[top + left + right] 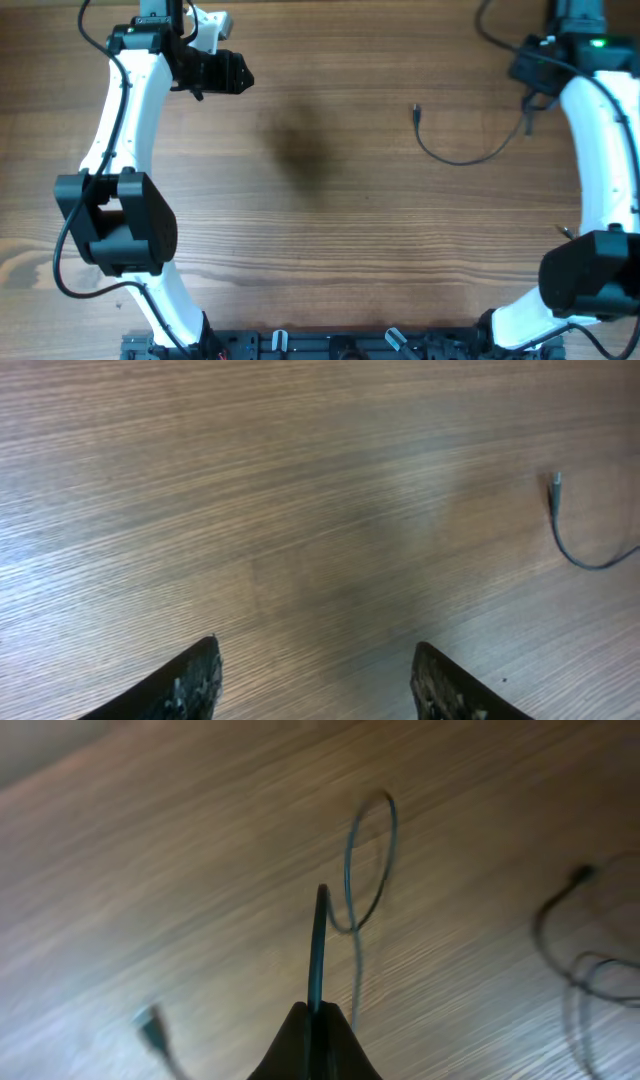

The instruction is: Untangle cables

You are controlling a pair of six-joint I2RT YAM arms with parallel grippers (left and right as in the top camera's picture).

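Note:
One thin black cable (455, 157) lies on the table at the upper right, curving from its small plug (416, 112) up to my right gripper (531, 93). In the right wrist view my right gripper (316, 1010) is shut on this cable (319, 945), which loops (368, 860) ahead of the fingers; its plug (150, 1022) shows blurred at the lower left. My left gripper (232, 72) hovers at the upper left, far from the cable. Its fingers (200, 680) stand open over bare wood, with nothing between them. The cable's plug end (556, 485) shows at the right of that view.
The wooden table (330, 230) carries a dark shadow (300, 150) near its middle. A blurred dark cord or shadow (575, 965) lies at the right of the right wrist view. Both arm bases stand along the front edge.

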